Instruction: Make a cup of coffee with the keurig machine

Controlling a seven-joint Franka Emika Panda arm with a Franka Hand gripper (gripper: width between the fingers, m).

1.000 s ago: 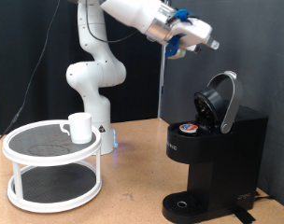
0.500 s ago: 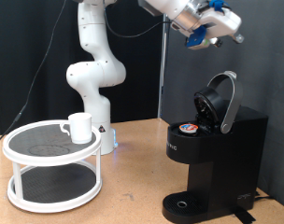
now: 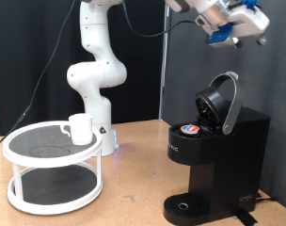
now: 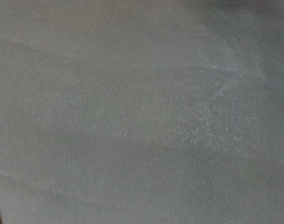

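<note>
the gripper (image 3: 239, 26) hangs high above the keurig machine (image 3: 215, 155), lid up, near the table's right edge; its fingers are apart. the cup (image 3: 80, 128) sits well apart, toward the left edge.

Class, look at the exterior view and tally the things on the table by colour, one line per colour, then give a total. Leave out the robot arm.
White: 2, the cup and the two-tier round rack it stands on.
Black: 1, the keurig machine, lid open.
Multicoloured: 1, the pod in the machine's holder.
Total: 4
</note>
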